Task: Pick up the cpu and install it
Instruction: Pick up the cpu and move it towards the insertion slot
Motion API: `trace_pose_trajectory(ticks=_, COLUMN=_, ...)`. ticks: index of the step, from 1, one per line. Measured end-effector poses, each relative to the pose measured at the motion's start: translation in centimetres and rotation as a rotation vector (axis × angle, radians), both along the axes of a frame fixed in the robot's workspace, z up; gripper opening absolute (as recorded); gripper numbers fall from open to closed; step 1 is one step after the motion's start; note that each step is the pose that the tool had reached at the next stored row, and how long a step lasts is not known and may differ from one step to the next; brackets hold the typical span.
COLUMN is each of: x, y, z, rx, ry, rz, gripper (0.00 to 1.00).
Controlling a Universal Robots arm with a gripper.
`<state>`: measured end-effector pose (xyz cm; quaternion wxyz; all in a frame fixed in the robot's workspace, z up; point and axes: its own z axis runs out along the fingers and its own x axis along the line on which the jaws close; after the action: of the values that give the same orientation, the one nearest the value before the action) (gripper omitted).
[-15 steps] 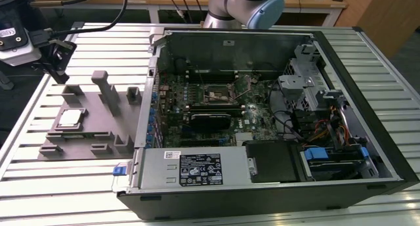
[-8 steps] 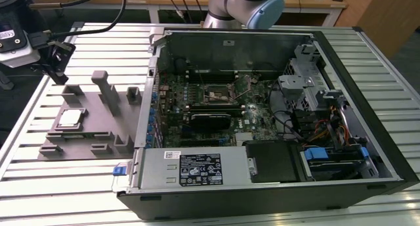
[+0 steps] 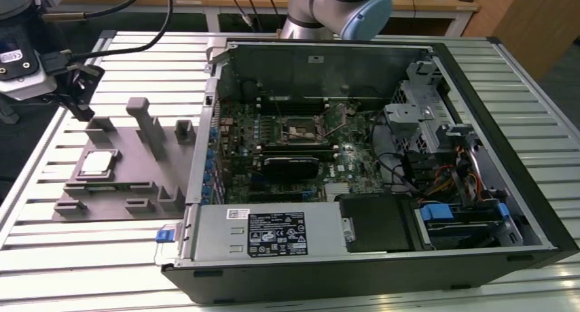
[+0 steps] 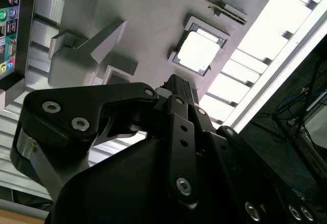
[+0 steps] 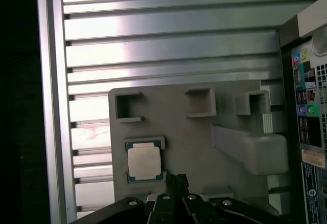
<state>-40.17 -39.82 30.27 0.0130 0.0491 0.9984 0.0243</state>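
Observation:
The cpu (image 3: 96, 164) is a small square chip with a pale silver top. It lies flat in a recess of the grey holder plate (image 3: 136, 186) on the table, at the exterior view's left, beside the open computer case. In both wrist views the cpu (image 5: 144, 161) (image 4: 199, 50) sits just past the gripper's tips. My gripper (image 3: 81, 100) (image 5: 176, 180) (image 4: 171, 83) hovers above the plate's far end, apart from the chip. It is shut, with nothing held. The black motherboard socket (image 3: 303, 132) lies inside the case.
The open computer case (image 3: 381, 257) takes up the middle and the exterior view's right. Grey upright blocks (image 3: 145, 125) rise from the holder plate near the cpu. The slatted metal table (image 3: 81, 251) ends close to the plate at the exterior view's left.

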Motion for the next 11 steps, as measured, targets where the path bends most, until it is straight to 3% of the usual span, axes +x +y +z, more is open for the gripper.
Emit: trace_pose_trajectory(ticks=11, x=-0.58, y=0.00, z=-1.10, rx=0.0000, ry=0.0001, rz=0.000, gripper=0.11)
